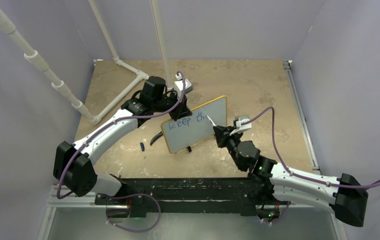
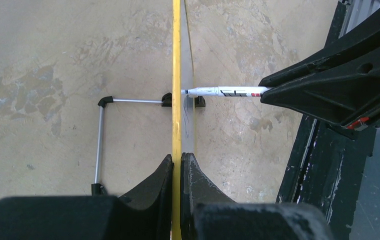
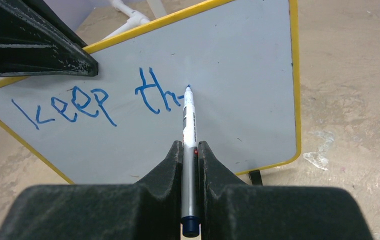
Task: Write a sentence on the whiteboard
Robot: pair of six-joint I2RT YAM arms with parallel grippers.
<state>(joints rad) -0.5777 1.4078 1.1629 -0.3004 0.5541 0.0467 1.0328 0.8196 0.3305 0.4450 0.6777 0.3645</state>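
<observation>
The whiteboard (image 1: 198,131), white with a yellow frame, stands tilted mid-table on black feet. My left gripper (image 1: 176,106) is shut on its top edge; in the left wrist view the yellow frame (image 2: 176,75) runs edge-on between the fingers of that gripper (image 2: 180,159). The sentence (image 3: 102,100) in blue reads "keep th" plus a short stroke. My right gripper (image 3: 190,146) is shut on a blue marker (image 3: 188,130), whose tip touches the board just right of the "h". The marker also shows in the left wrist view (image 2: 225,92) and the top view (image 1: 211,120).
A blue marker cap (image 1: 142,146) lies on the table left of the board. A thin metal stand leg (image 2: 99,142) reaches out behind the board. White pipes (image 1: 122,92) lie at the back left. Black rail (image 1: 187,187) along the near edge.
</observation>
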